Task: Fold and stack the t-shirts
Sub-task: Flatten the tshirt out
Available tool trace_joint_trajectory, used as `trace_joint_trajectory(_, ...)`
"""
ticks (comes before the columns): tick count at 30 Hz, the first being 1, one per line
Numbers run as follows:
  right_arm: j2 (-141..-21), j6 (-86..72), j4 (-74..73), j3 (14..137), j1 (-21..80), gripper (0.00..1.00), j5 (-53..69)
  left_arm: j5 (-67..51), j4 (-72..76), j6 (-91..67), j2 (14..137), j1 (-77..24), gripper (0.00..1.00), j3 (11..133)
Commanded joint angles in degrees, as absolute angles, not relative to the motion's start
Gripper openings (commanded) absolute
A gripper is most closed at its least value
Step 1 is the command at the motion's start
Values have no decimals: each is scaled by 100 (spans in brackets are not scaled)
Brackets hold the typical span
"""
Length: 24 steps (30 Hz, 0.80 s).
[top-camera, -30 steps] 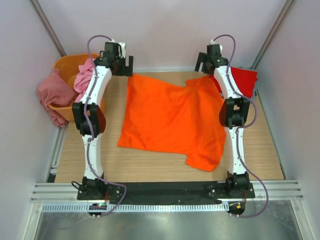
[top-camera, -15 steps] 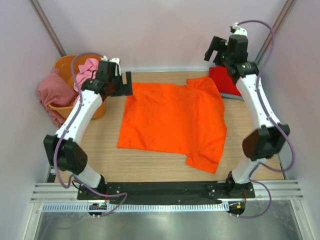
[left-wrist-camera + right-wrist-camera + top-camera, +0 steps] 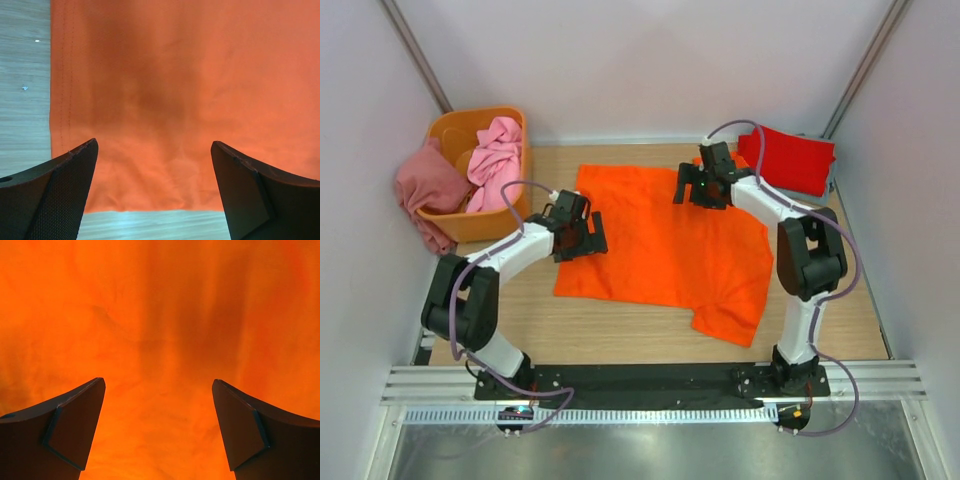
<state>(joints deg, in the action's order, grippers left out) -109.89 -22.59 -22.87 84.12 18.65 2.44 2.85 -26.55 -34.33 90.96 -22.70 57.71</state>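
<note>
Left fingers [image 3: 65, 190] were seen spread wide with nothing held, poised over a corner of the orange shirt [image 3: 170, 90], with bare counter [image 3: 25, 100] showing beside its hem. Right fingers [image 3: 75, 425] were likewise spread wide and empty, only orange cloth beneath them; contact could not be told. From above, the orange shirt was laid out flat mid-counter, the left fingers at its left edge and the right fingers at its far right part. A red shirt [image 3: 795, 158] was noted folded at the far right corner. A pink shirt [image 3: 498, 150] was lodged in the tub [image 3: 470, 122], and a rose shirt [image 3: 425, 185] was draped over its left side.
</note>
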Motion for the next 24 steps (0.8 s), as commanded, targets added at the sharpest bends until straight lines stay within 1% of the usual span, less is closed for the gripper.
trace_joint_trajectory(1,-11222,-2101,-2153,8999,1960,95,149,606,-1943,-3928,9132,-2224,95,5424)
trace_joint_trajectory(5,-12074,-2039,-2258,9579,2039,94,184,729,-1741,-4165,8966,-2241,95,4984)
trace_joint_trajectory(8,-12549,-2004,-2285,9922,2127,93,202,860,-1469,-4482,8544,-2346,95,4422)
trace_joint_trajectory(13,-13033,-2030,-2320,10352,2311,93,228,1230,-1703,-4833,7912,-2540,93,3771)
trace_joint_trajectory(16,-13315,-2004,-2381,10607,2425,93,255,1546,-1994,-5211,7174,-2619,93,3350)
trace_joint_trajectory(17,-13376,-2004,-2425,10669,2495,93,255,1625,-2108,-5386,6746,-2628,93,3201)
trace_joint_trajectory(20,-13561,-2048,-2487,10837,2610,93,229,1924,-2434,-5380,6120,-2646,94,3111)
trace_joint_trajectory(24,-13649,-2136,-2373,10933,2698,93,342,2206,-2759,-5116,5976,-2637,96,3278)
